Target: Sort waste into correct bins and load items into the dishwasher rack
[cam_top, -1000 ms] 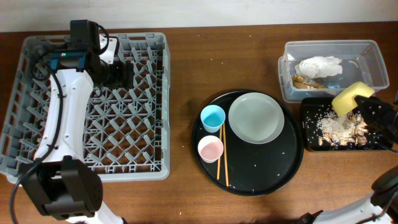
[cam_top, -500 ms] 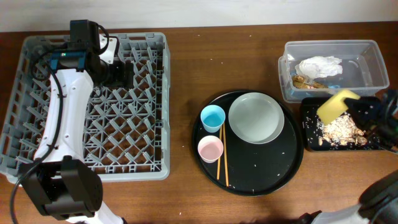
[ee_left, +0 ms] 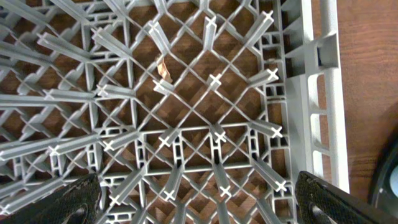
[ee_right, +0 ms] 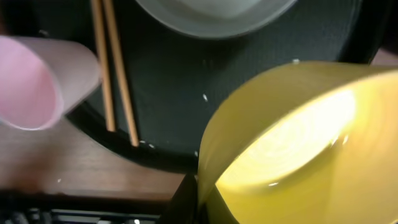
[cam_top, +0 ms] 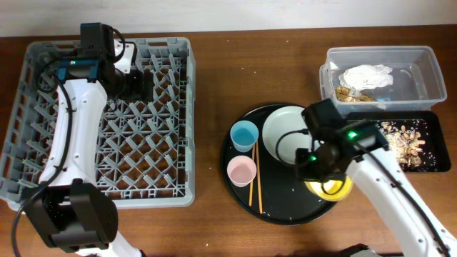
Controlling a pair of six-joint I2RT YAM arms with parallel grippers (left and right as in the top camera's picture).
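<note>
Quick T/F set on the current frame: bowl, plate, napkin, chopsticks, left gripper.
1. The right gripper holds the yellow bowl. True.
2. The white plate sits in the dishwasher rack. False: it is on the round black tray.
3. The napkin lies in the clear tub. True.
4. The chopsticks lie in the clear tub. False: they are on the round black tray, beside the pink cup.
5. The left gripper is open above the rack. True.
</note>
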